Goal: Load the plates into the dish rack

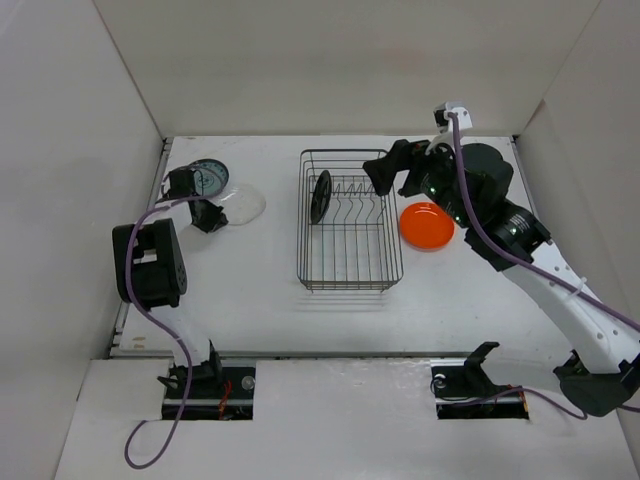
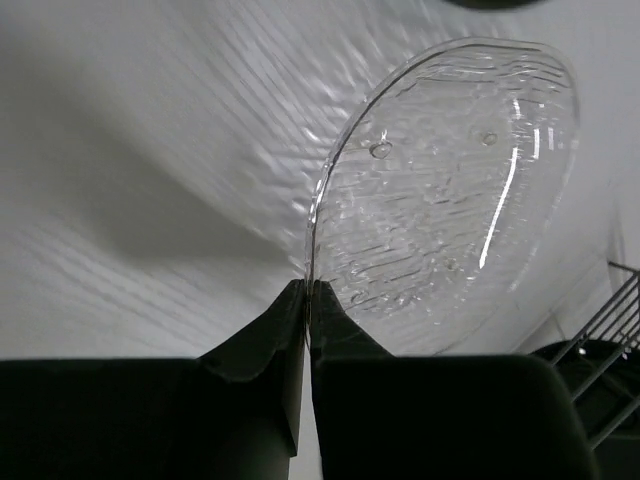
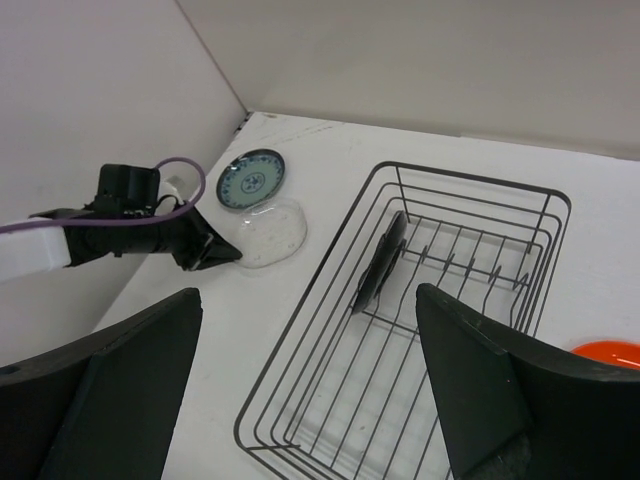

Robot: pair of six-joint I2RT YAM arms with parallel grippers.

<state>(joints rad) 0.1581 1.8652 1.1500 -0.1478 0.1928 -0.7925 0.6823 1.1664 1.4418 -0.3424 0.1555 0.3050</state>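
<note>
- We look down on a white table [image 1: 250,300] boxed in by plain white walls, with both arm bases at its near edge.
- The left gripper [image 2: 307,300] has its jaws pressed together on the thin rim of a clear plate [image 2: 450,190]. The plate extends from the fingertips toward the rack. It seems to lie flat on the table, and we cannot tell whether the pinched edge has lifted.
- The dish rack [image 1: 350,288] stands mid-table, to the right of that plate and well apart from it. Its long axis runs from near to far, and its divider prongs sit in a row across the far half.
- Only one thing is in the rack: a black plate [image 1: 320,196], standing on edge in the leftmost slot. The slots to its right are free.
- We judge that the clear plate must travel right and be tipped onto its edge, parallel to the black one, to drop between the prongs.
- A teal patterned plate [image 1: 208,177] lies flat just behind the left gripper, so the left arm is nearer to it.
- An orange plate [image 1: 427,225] lies flat just beside the rack's right side, under the right arm.
- The right gripper [image 1: 393,175] hangs over the rack's far right corner with its jaws spread wide, holding nothing.
- We see four plates in all.
</note>
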